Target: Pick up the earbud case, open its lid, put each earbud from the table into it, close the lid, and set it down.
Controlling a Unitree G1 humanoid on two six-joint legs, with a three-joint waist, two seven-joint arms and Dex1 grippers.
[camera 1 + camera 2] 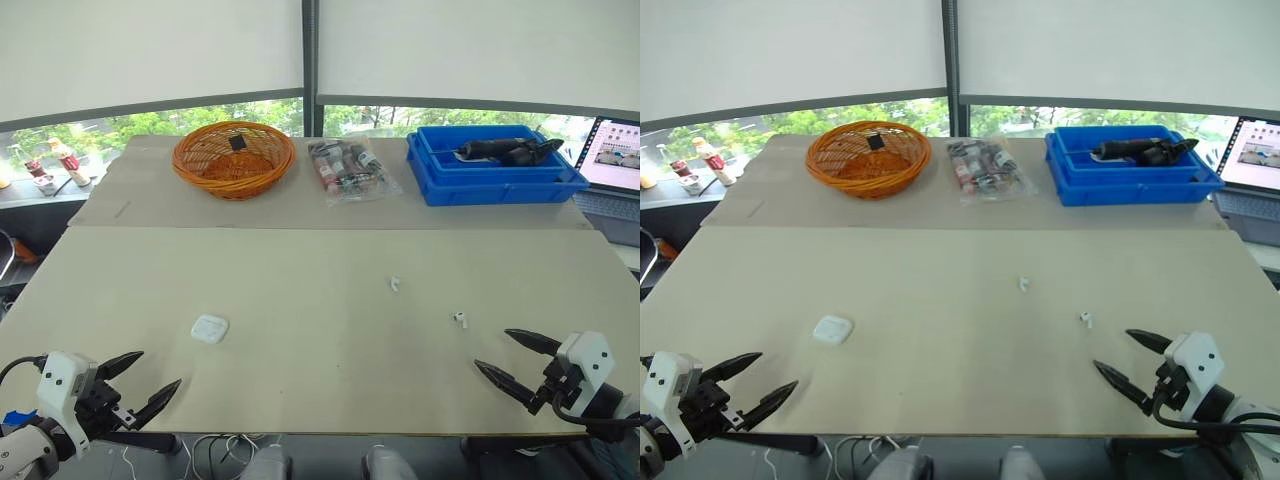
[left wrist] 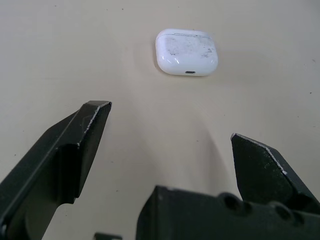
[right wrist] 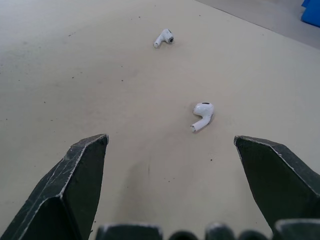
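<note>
White earbud case [image 1: 209, 328], orange basket [image 1: 234, 158], blue bin [image 1: 492, 170], beige table [image 1: 320, 330].

We read no text, brand or number anywhere. The earbud case [image 2: 186, 51], just ahead of the left gripper's [image 2: 168, 124] wide-apart jaws, carried no mark we could make out. The clear packet [image 1: 351, 170], far beyond both sets of jaws, had printed labels too small to read. The laptop screen [image 1: 616, 152], far beyond the right gripper's [image 1: 495, 349] parted jaws, showed pictures, no legible words.
</note>
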